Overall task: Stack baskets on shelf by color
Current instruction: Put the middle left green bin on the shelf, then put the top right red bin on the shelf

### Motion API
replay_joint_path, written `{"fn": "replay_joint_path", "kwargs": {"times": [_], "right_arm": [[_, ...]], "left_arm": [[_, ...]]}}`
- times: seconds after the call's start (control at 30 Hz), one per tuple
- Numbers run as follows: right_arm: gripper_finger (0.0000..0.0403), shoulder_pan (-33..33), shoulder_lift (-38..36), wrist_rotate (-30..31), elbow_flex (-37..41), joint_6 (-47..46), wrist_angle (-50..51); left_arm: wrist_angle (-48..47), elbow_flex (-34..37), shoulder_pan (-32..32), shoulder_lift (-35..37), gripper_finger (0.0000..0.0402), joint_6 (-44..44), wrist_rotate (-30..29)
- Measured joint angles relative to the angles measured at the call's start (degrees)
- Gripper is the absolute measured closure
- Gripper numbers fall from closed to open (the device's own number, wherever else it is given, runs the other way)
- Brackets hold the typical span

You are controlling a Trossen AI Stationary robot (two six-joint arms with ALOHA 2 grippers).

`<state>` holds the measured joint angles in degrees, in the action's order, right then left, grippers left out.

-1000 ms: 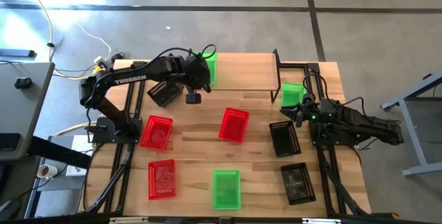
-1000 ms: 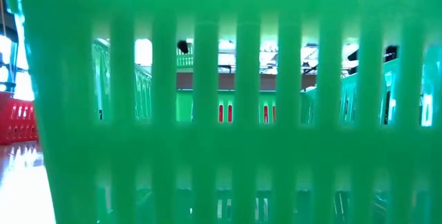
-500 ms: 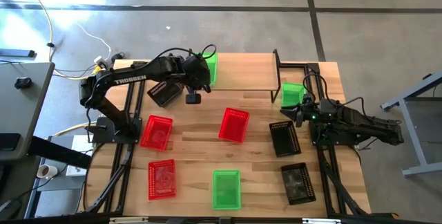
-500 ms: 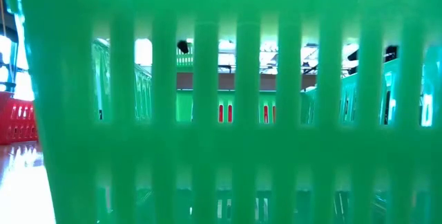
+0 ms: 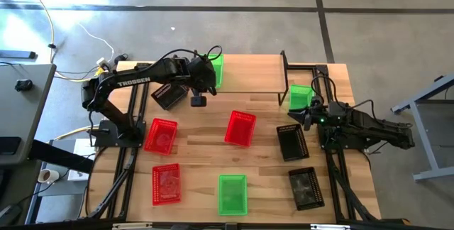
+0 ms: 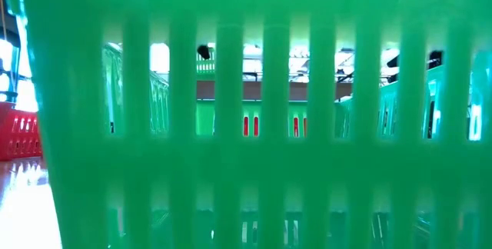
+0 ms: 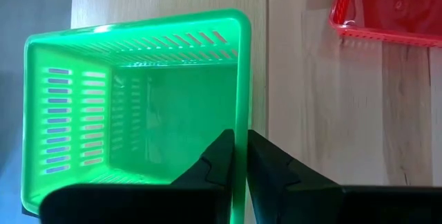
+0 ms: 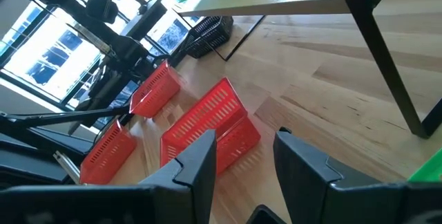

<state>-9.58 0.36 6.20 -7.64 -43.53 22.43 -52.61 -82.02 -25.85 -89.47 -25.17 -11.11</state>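
One green basket (wall between left pincer tips) sits at shelf edge.

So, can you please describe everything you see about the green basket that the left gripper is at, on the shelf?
The green basket looks like glossy plastic, rectangular, with rows of slots in its walls and a rounded rim. It sits upright, mouth up and empty, at the left end of the shelf. The left gripper has its fingers on either side of one side wall, one inside and one outside, very close to it. Nothing else touches the basket.
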Motion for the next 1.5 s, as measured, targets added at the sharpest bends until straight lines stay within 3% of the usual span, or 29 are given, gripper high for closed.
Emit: {"fn": "replay_joint_path", "kwargs": {"times": [0.2, 0.53, 0.73, 1.03, 1.27, 1.5], "right_arm": [[0.0272, 0.0, 0.0, 0.0, 0.0, 0.0, 0.0], [0.0272, 0.0, 0.0, -0.2, 0.0, 0.0, 0.0], [0.0272, 0.0, 0.0, -0.3, 0.0, -0.2, -0.8], [0.0272, 0.0, 0.0, -2.2, 0.0, 0.6, -8.7], [0.0272, 0.0, 0.0, -3.7, 0.0, 0.0, -16.0], [0.0272, 0.0, 3.1, -3.6, -6.2, 3.0, -16.7]], "left_arm": [[0.0, 0.0, 0.0, 0.0, 0.0367, 0.9, 0.0], [0.1, 0.0, 0.1, 0.0, 0.027, 4.1, -0.1], [-0.5, -0.4, 0.4, 0.6, 0.0233, 5.7, 0.0], [-6.7, -10.0, 2.8, 0.6, 0.0222, 8.0, -0.3], [-16.6, -19.3, 5.5, 0.6, 0.0222, 10.2, -1.5], [-22.2, -22.5, 9.0, 3.6, 0.0222, 13.7, -1.5]]}}
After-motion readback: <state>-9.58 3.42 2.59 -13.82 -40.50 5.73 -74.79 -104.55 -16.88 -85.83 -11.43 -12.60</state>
